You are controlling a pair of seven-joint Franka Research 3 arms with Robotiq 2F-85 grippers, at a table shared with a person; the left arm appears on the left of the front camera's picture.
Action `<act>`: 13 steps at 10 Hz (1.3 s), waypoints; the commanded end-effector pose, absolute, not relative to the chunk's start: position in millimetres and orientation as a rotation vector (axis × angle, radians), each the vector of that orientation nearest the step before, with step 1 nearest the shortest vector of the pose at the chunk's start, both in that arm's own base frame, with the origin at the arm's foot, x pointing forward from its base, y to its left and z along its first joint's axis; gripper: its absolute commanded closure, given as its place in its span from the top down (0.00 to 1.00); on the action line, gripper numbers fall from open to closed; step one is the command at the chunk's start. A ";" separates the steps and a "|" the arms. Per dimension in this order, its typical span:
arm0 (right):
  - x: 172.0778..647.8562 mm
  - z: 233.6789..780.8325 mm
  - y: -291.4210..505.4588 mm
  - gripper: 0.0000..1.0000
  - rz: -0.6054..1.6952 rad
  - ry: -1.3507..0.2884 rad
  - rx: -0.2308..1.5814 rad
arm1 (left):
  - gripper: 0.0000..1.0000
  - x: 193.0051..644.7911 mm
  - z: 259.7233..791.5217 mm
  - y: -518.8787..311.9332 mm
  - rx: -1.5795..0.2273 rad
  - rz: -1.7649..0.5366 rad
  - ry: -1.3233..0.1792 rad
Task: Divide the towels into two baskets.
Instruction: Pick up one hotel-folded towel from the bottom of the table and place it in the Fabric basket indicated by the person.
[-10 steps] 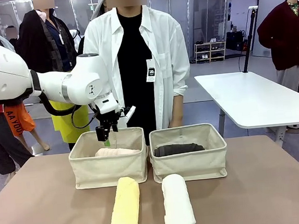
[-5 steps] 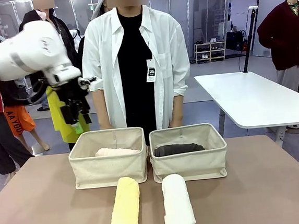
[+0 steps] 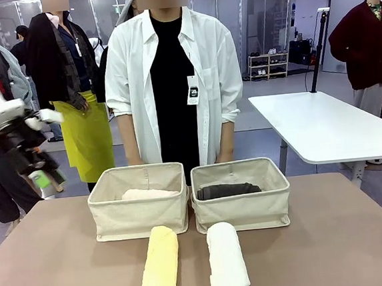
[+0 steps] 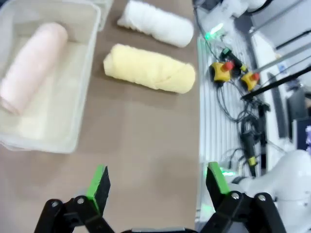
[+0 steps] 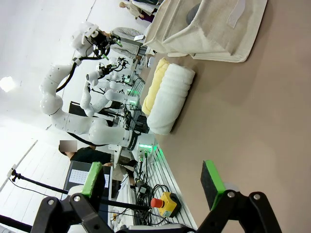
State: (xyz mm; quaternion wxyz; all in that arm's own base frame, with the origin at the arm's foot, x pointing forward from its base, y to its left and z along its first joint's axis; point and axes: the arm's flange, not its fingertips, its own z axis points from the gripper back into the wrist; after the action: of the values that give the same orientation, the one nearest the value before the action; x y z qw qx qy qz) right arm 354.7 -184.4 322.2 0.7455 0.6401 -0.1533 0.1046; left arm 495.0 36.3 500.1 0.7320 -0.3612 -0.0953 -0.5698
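Where a second ago hung over the left basket, now finds the left gripper swung out to the far left above the table, fingers spread wide with nothing between them. Leaves the pale pink towel in that basket and the dark grey towel in the right basket, both partly hidden by the front walls. Keeps the yellow towel and white towel unmoved, side by side just before the baskets. Shows the right gripper likewise wide open, empty. Places a person close behind both baskets.

bright, even indoor light; faint soft shadows under the yellow towel. the left gripper smears with motion blur; the left wrist view is soft throughout.
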 end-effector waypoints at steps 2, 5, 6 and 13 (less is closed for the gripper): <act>352.2 324.4 -181.4 1.00 0.226 -0.350 1.402 | 1.00 459.7 453.9 121.8 -0.982 -0.918 -0.348; 352.2 324.4 -181.4 1.00 0.226 -0.350 1.402 | 1.00 403.3 389.0 198.5 -1.092 -0.610 -0.383; 352.2 324.4 -181.4 1.00 0.226 -0.350 1.402 | 1.00 386.7 365.0 219.1 -1.086 -0.488 -0.410; 352.2 324.4 -181.4 1.00 0.226 -0.350 1.402 | 1.00 350.5 324.5 256.8 -1.099 -0.396 -0.367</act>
State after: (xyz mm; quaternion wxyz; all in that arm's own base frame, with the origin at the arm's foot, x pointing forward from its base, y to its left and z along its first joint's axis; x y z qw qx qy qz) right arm 354.5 -184.4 322.1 0.7455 0.6402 -0.1533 0.1044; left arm 356.4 257.0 321.4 0.8187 -0.5152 -0.1750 -0.1836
